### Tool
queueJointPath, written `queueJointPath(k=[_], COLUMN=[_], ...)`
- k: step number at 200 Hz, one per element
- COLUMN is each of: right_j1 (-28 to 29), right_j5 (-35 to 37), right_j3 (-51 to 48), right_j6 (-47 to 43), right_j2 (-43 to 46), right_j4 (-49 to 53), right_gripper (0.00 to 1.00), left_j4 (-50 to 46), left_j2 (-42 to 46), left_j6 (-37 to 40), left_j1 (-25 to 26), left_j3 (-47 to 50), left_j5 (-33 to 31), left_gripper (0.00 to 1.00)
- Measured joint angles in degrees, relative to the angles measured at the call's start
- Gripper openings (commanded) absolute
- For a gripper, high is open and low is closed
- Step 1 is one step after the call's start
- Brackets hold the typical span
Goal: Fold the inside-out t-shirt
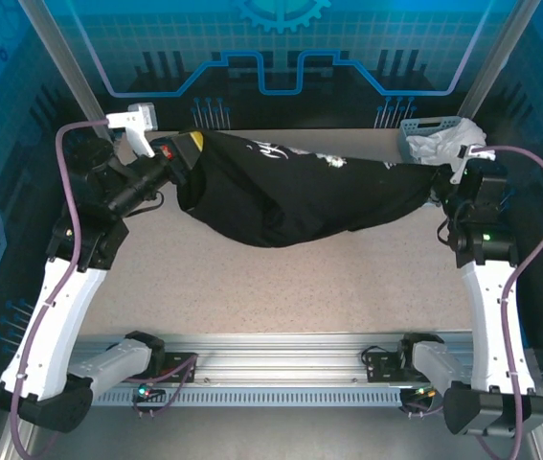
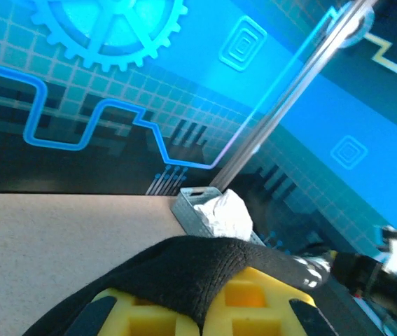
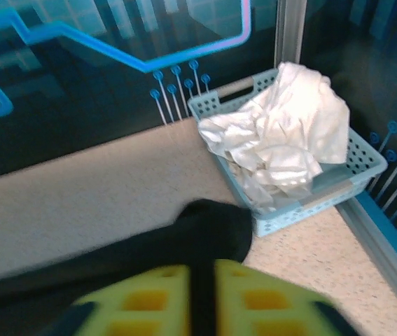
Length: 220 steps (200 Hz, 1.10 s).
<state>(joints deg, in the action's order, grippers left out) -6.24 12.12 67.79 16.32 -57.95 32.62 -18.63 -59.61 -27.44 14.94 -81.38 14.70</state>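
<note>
Holds the inside-out t-shirt (image 1: 290,196) aloft over the far half of the desk (image 1: 281,287), stretched left to right, sagging mid-span. Not folded yet; likely needs laying flat first. Pinched narrow on cloth by the left end effector (image 1: 192,149) and right end effector (image 1: 441,182), arms reaching far, spread wide.

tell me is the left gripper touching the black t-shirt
Touching. The left wrist view shows the black t-shirt pinched between the yellow fingers of the left gripper, cloth draped over their tips.

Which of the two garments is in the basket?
The crumpled white garment fills the pale blue basket; the black t-shirt hangs stretched outside it.
</note>
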Motion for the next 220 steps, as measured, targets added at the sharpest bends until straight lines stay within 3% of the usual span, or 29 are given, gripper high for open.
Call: queueJointPath(k=[25,45,69,98,115,134,158,207,215,220], right_j1=[1.0,6.8,18.0,35.6,45.4,52.3,55.5,55.5,55.5,55.5], right_j5=[-0.5,-2.2,-7.7,-13.9,-15.6,-15.4,-12.2,-8.7,-9.1,-9.1], right_j3=[-1.2,-5.9,-11.5,-18.6,-21.8,-22.2,-21.2,-15.9,-15.0,-14.4], right_j6=[-1.1,-2.5,-4.3,-6.3,-7.2,-7.7,-8.1,-8.4,-8.4,-8.6], right_j2=[-4.2,-3.0,-0.1,0.9,-1.1,-6.6,-14.4,-27.1,-28.1,-28.7], right_j4=[0.6,-1.0,-5.6,-15.8,-22.1,-28.8,-34.7,-41.3,-41.9,-42.4], right_gripper=[0.56,0.61,0.63,0.66,0.67,0.67,0.68,0.69,0.64,0.52], left_j4=[-0.2,-0.7,-0.9,-1.0,-1.0,-1.1,-1.2,-1.7,-1.7,-1.8], left_j2=[-2.3,-4.6,-6.8,-7.4,-7.4,-7.4,-7.4,-7.2,-7.1,-7.0], left_j6=[-1.8,-2.6,-2.7,-2.7,-2.7,-2.7,-2.7,-2.5,-2.5,-2.4], left_j1=[0.9,3.2,5.2,5.8,5.9,6.1,6.1,6.1,6.1,6.1], left_j3=[0.8,1.9,2.8,3.2,3.2,3.2,3.3,4.1,4.3,4.4], left_j5=[3.0,4.2,5.2,5.6,5.8,5.8,5.8,5.7,5.7,5.6], left_gripper=[0.00,0.00,0.00,0.00,0.00,0.00,0.00,0.00,0.00,0.00])
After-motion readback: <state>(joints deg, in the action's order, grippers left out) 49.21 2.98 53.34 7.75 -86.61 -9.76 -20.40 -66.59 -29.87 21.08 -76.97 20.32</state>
